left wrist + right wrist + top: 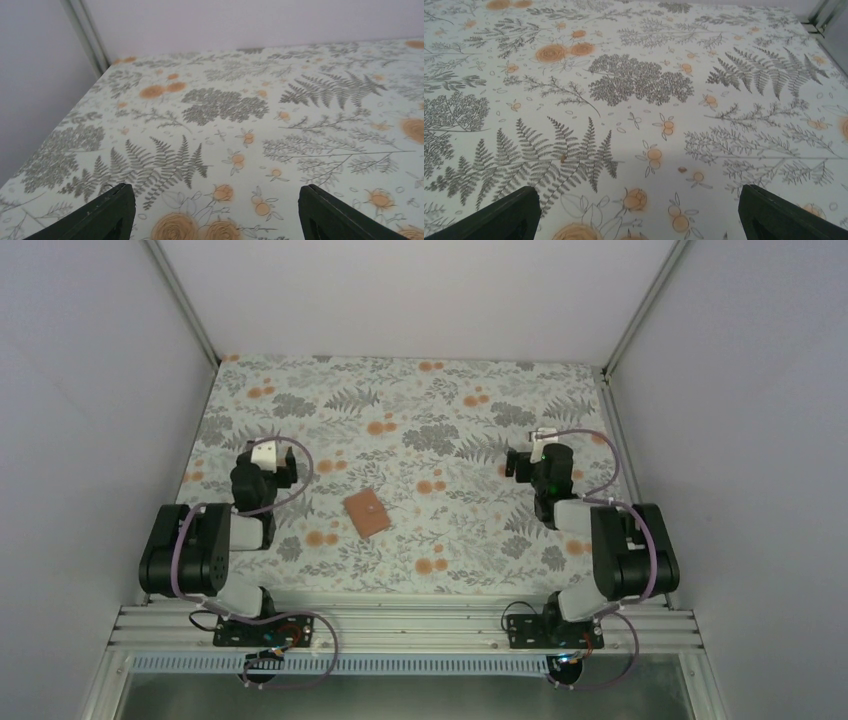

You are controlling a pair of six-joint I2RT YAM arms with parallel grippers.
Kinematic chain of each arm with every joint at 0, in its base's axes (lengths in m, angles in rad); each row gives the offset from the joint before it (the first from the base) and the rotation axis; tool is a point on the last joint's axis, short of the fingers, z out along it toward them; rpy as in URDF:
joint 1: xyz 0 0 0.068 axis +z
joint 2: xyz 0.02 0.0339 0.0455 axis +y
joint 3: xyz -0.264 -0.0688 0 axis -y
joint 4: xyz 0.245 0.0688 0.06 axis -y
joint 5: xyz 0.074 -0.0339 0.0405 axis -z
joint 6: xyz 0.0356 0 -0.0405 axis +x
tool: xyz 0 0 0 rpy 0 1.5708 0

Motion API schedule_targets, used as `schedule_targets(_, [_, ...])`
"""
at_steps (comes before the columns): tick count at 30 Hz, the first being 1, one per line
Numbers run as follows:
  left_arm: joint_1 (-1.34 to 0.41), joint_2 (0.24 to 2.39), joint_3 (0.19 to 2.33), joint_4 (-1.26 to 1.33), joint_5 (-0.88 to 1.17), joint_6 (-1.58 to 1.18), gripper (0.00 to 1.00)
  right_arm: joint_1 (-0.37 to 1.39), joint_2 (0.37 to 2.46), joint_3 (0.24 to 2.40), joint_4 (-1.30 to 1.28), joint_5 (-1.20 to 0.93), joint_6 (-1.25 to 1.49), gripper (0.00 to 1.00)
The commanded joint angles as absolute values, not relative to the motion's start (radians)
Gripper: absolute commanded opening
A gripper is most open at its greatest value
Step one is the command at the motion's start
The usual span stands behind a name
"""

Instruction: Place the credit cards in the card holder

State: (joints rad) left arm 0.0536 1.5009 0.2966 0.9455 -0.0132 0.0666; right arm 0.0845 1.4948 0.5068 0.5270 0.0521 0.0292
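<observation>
The card holder (366, 512) lies flat on the surface (450, 410), between the two arms and a little left of the middle, closer to the near edge than to the far one. It sits turned at an angle to the surface's edges, with a small pale spot near its middle. Nothing touches it, and both arms are well apart from it. Whether it holds any cards cannot be told.

The left arm (200, 545) is folded at the near left, its wrist raised over the left part of the surface. In the left wrist view the left gripper (215, 200) is spread wide, with one dark finger (107, 215) at each bottom corner and only printed cloth between them; it has hold of nothing.

The right arm (625, 550) is folded at the near right in a mirrored pose. The right gripper (639, 200) is likewise fully apart and holds nothing, and its fingers (774, 215) frame bare fern and orange flower print.

The surface is covered in a pale cloth with grey ferns and orange blossoms. White walls (90, 390) close it in on the left, right and far sides, and a metal rail (400, 625) carries the arm bases along the near edge.
</observation>
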Motion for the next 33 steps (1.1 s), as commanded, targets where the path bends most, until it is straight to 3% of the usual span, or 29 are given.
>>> schedule_targets(1, [0.039,1.551,0.24,1.252,0.037,0.096,0.84,0.068,1.575,0.541,0.779,0.056,-0.044,1.0])
schedule_targets(2, [0.035,1.547,0.244,1.232,0.029,0.099,0.85,0.063,1.584,0.553,0.761,0.056,-0.037,1.0])
schedule_targets(4, [0.031,1.55,0.245,1.235,0.021,0.101,0.99,0.053,1.556,0.497,0.839,0.038,-0.027,1.0])
schedule_targets(5, [0.029,1.552,0.243,1.241,0.018,0.101,1.0,0.037,1.535,0.458,0.883,0.006,-0.022,1.0])
schedule_targets(9, [0.029,1.552,0.246,1.235,0.016,0.101,1.0,-0.029,1.528,0.313,1.108,-0.162,-0.011,1.0])
schedule_targets(33, [0.017,1.55,0.25,1.227,0.004,0.112,1.0,-0.034,1.521,0.316,1.101,-0.138,0.002,1.0])
